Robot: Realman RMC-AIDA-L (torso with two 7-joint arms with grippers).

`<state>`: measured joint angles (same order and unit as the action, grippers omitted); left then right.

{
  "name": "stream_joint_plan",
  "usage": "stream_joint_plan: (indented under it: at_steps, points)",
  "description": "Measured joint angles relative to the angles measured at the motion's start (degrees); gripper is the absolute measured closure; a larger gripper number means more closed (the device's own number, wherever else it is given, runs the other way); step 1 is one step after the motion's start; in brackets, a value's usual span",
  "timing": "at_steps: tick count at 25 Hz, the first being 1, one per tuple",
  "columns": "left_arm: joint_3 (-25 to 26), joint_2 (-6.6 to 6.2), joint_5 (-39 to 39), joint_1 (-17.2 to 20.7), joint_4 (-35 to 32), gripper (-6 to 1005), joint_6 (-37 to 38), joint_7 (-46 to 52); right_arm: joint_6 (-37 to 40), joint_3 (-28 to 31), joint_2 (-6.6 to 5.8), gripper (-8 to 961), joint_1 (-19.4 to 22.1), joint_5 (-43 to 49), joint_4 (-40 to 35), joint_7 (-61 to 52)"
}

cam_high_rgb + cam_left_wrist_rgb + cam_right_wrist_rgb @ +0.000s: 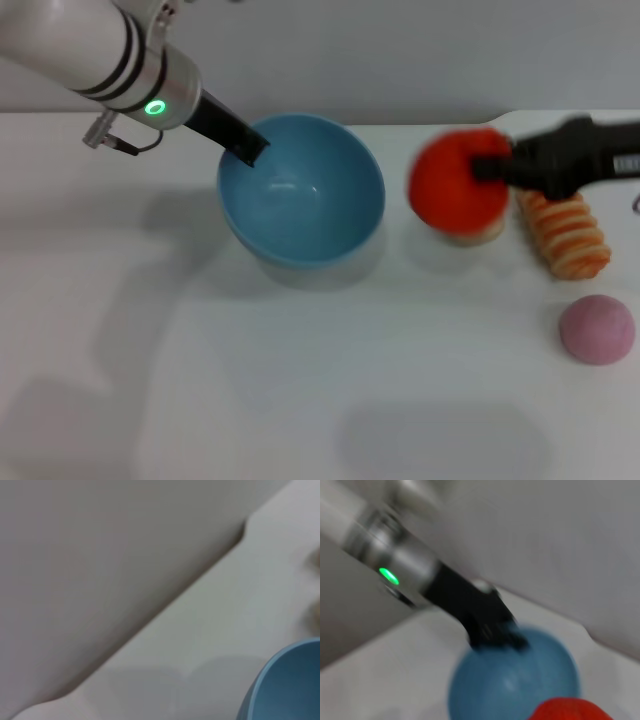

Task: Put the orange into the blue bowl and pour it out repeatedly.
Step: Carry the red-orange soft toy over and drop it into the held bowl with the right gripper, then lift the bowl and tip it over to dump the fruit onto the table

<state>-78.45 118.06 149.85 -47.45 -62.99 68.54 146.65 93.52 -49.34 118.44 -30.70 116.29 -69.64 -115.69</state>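
Head view: right hand [492, 168] grips one orange [455, 185]; left hand [248, 148] clamps one blue bowl [300, 190].

Your right pincer [487, 168] smeared by motion, its fingers lost against the blurred orange [458, 184], a beige ball [472, 236] mostly hidden beneath, blue bowl [287, 685] cut off at the left wrist view's corner.

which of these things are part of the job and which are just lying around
In the job:
- orange, held by the right hand
- blue bowl, left hand at its rim

Lying about:
- pink ball
- striped orange-and-cream toy
- beige thing under the orange
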Motion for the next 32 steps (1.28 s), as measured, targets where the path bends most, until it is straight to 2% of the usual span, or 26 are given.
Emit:
stream_joint_plan:
  at_steps: [6, 12, 17, 24, 29, 32]
  points:
    - [-2.16, 0.39, -0.93, -1.40, 0.02, 1001, 2.06, 0.36, 0.00, -4.19, 0.20, 926, -1.02, -8.61, -1.32, 0.76]
    - [-3.29, 0.38, -3.73, -0.99, -0.01, 1001, 1.72, 0.09, -5.60, -8.45, -0.05, 927, -5.53, -7.01, 8.07, 0.84]
    - [-3.37, 0.29, -3.93, -0.62, 0.05, 1001, 1.64, 0.16, -7.69, -8.78, 0.05, 870, -7.23, -5.50, 11.30, 1.80]
    - [-3.16, 0.15, -3.95, 0.01, 0.31, 1001, 1.15, -0.03, -8.12, -9.77, 0.13, 790, -7.30, -5.49, 11.53, 2.08]
    - [-3.39, 0.14, -3.96, 0.14, 0.55, 1001, 0.35, -0.07, -8.81, -7.95, 0.00, 571, -6.43, -6.48, 12.07, 5.09]
    - [-3.40, 0.14, -3.96, 0.22, 0.73, 1001, -0.31, -0.08, -8.91, -6.24, 0.02, 560, -5.22, -8.01, 11.50, 6.64]
